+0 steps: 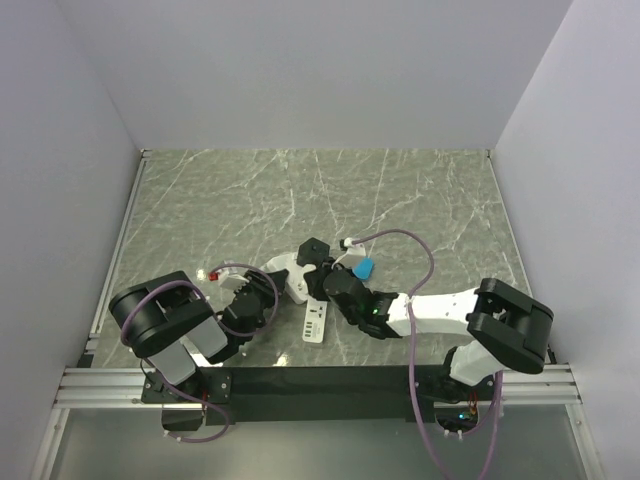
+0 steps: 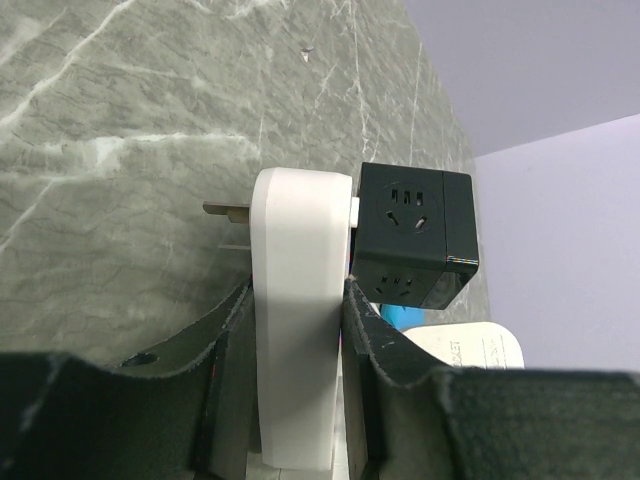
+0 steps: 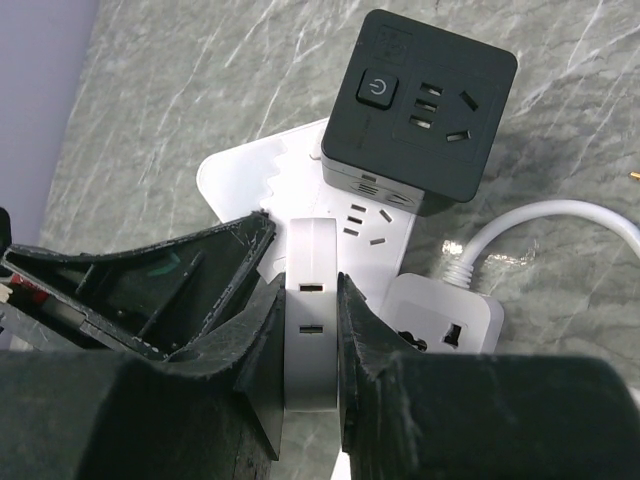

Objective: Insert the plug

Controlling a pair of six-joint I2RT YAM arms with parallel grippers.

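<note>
A flat white adapter (image 2: 298, 250) stands on edge between my left gripper's (image 2: 298, 292) jaws, which are shut on its two broad faces. Metal plug prongs (image 2: 226, 210) stick out of its left face, bare and in the air. A black cube socket (image 2: 415, 230) sits tight against its right face. In the right wrist view my right gripper (image 3: 312, 288) is shut on a second white adapter's rim (image 3: 311, 330), where two USB slots show, with the black cube (image 3: 420, 100) just beyond. From above, both grippers (image 1: 268, 287) (image 1: 328, 278) meet at the adapters (image 1: 282, 268) and cube (image 1: 315, 250).
A white power strip (image 1: 317, 323) lies on the marble table (image 1: 300, 190) under the right gripper, its white cable (image 3: 545, 212) curving off to the right. A blue object (image 1: 363, 267) lies behind the right wrist, and a small red piece (image 1: 213, 274) lies left of the left gripper.
</note>
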